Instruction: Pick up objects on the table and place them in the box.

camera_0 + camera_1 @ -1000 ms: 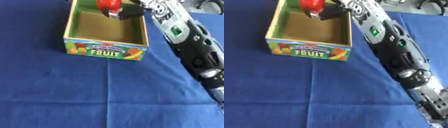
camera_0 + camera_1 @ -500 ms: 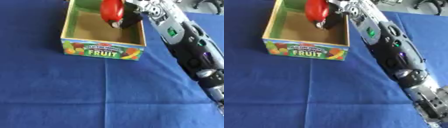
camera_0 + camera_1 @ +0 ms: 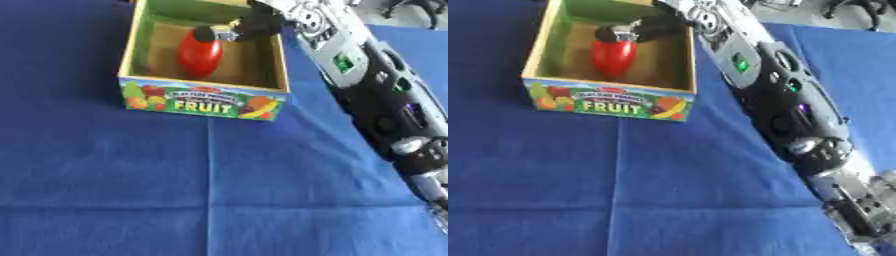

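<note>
Right hand [image 3: 238,30] fingers curled, pinching top of red fruit [image 3: 199,56], inside fruit box [image 3: 203,102]

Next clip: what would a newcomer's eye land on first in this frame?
First, the bright red fruit inside the wooden box labelled FRUIT, at the upper left of the blue tablecloth. Next, the robot's long black and silver right arm, running diagonally from the lower right up to the box. Its right hand is over the box with fingers at the fruit's top end; whether they grip it cannot be told.
</note>
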### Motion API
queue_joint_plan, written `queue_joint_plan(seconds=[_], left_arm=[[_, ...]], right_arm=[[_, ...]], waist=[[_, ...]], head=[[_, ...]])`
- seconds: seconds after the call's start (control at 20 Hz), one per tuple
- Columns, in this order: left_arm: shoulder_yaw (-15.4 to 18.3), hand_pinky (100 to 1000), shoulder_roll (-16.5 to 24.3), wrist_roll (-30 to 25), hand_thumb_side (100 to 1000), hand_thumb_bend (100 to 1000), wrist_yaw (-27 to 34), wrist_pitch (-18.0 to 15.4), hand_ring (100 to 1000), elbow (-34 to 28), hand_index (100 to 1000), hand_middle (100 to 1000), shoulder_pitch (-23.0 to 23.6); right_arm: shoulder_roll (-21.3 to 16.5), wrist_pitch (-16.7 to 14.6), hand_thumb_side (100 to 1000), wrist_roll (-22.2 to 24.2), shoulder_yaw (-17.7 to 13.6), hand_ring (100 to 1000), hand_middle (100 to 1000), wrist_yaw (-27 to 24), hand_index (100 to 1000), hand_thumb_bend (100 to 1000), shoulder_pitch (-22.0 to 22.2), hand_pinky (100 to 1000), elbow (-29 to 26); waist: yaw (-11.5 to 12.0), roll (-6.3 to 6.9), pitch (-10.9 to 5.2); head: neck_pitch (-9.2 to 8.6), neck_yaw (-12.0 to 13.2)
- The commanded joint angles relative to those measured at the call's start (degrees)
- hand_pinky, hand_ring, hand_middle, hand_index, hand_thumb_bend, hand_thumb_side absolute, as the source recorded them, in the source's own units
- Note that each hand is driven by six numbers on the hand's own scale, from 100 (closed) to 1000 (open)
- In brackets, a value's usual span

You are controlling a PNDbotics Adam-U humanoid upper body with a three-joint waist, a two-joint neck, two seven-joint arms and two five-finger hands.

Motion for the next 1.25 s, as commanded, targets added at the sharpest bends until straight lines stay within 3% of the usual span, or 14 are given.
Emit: queue_joint_plan(seconds=[0.05,0.1,0.2,0.25,0.3,0.4,0.6,0.85,0.9,1.1,1.25], left_arm=[[0.31,379,0.04,0.01,1000,100,-0.05,0.34,524,-1.11,784,541,0.05],[0.31,378,0.05,-0.03,1000,100,-0.06,0.36,523,-1.11,784,541,0.08],[0.36,377,0.06,-0.02,1000,100,-0.03,0.44,523,-1.11,783,540,0.24],[0.39,377,0.06,0.00,1000,100,0.00,0.53,522,-1.11,783,541,0.43],[0.44,377,0.08,0.02,1000,100,0.00,0.61,523,-1.11,783,541,0.62],[0.61,378,0.08,0.15,1000,100,-0.04,0.73,524,-1.11,783,542,1.03],[1.00,381,-0.09,0.55,1000,100,-0.24,1.09,526,-1.11,782,543,1.82],[1.04,381,-0.07,0.64,1000,100,-0.40,1.31,526,-1.11,782,543,2.13],[1.20,383,-0.28,0.80,1000,100,-0.40,1.34,527,-1.11,780,543,2.04],[1.55,383,-0.74,1.23,1000,100,-0.48,1.72,527,-1.11,780,543,3.02],[2.11,385,-1.10,1.80,1000,100,-0.65,1.76,529,-1.11,780,544,3.58]], right_arm=[[-1.86,-1.37,895,-1.08,-0.64,1000,1000,-1.71,1000,655,-0.96,963,-0.67],[-1.98,-1.49,951,-1.70,-0.74,1000,1000,-2.14,1000,557,-0.92,944,-1.06],[-2.26,-1.02,1000,-3.17,-1.39,1000,1000,-2.76,1000,448,-0.94,934,-2.71],[-2.42,-0.71,1000,-3.94,-2.05,1000,1000,-3.33,1000,218,-1.16,918,-3.84],[-2.72,-0.33,1000,-4.76,-2.72,1000,1000,-4.03,1000,108,-1.17,912,-5.09],[-3.66,0.19,995,-6.39,-3.52,1000,1000,-5.59,1000,100,-0.74,902,-7.71],[-5.98,0.88,868,-9.79,-5.54,1000,1000,-8.97,975,100,1.76,898,-13.21],[-8.73,3.49,861,-13.66,-5.31,1000,1000,-13.06,972,100,5.26,899,-19.84],[-8.87,3.67,799,-14.28,-5.67,1000,964,-13.85,994,100,6.05,891,-21.10],[-9.20,3.11,781,-16.90,-7.48,999,962,-17.30,1000,100,11.19,879,-26.67],[-8.43,1.54,767,-19.21,-10.80,977,931,-19.83,1000,100,15.27,873,-30.77]], waist=[[-0.11,0.31,-1.36],[-0.15,0.32,-1.42],[-0.31,0.43,-1.65],[-0.52,0.55,-1.93],[-0.75,0.63,-2.19],[-1.29,0.73,-2.80],[-2.64,1.24,-4.35],[-3.00,1.41,-4.92],[-3.47,1.87,-5.41],[-5.30,3.27,-7.35],[-7.34,4.65,-8.57]], head=[[-0.78,-0.17],[-0.76,-0.10],[-0.56,0.24],[-0.21,0.65],[0.10,1.08],[0.75,2.07],[2.26,4.03],[2.76,4.61],[3.38,5.56],[5.45,7.43],[6.69,9.29]])
